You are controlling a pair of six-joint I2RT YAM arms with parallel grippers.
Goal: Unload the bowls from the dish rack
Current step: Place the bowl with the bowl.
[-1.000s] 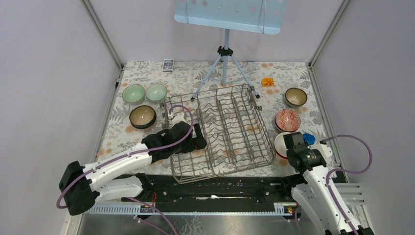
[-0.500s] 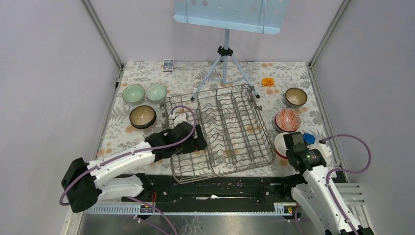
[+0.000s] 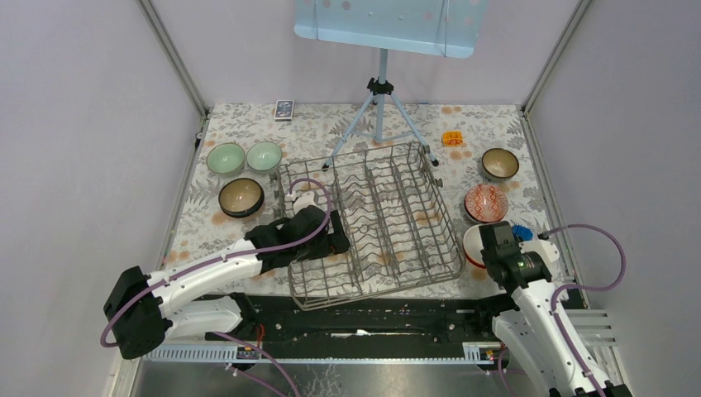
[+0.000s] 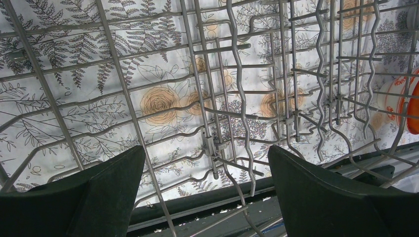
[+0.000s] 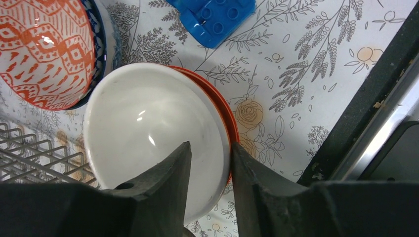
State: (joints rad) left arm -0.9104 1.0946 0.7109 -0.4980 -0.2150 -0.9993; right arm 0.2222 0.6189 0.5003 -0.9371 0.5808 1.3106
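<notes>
The grey wire dish rack [image 3: 388, 217] stands mid-table and holds no bowl that I can see. My left gripper [image 3: 335, 236] is open and empty inside its left part, just above the floor wires [image 4: 217, 98]; its tips [image 4: 206, 153] are wide apart. Two pale green bowls [image 3: 225, 158] [image 3: 264, 155] and a brown bowl [image 3: 241, 197] sit left of the rack. A brown bowl [image 3: 500, 163] and a red-patterned bowl [image 3: 486, 203] sit to its right. My right gripper [image 5: 210, 145] straddles the rim of an orange, white-inside bowl [image 5: 148, 128], with a gap left.
A tripod [image 3: 380, 116] with a blue-grey board [image 3: 384, 25] stands behind the rack. A blue brick [image 5: 215, 17] lies beside the orange bowl, next to the red-patterned bowl [image 5: 44, 49]. A small orange object [image 3: 451, 138] and a card box [image 3: 283, 109] lie at the back.
My left arm has barely moved. My right gripper has edged a little to the left over the orange bowl. The bowls have not moved.
</notes>
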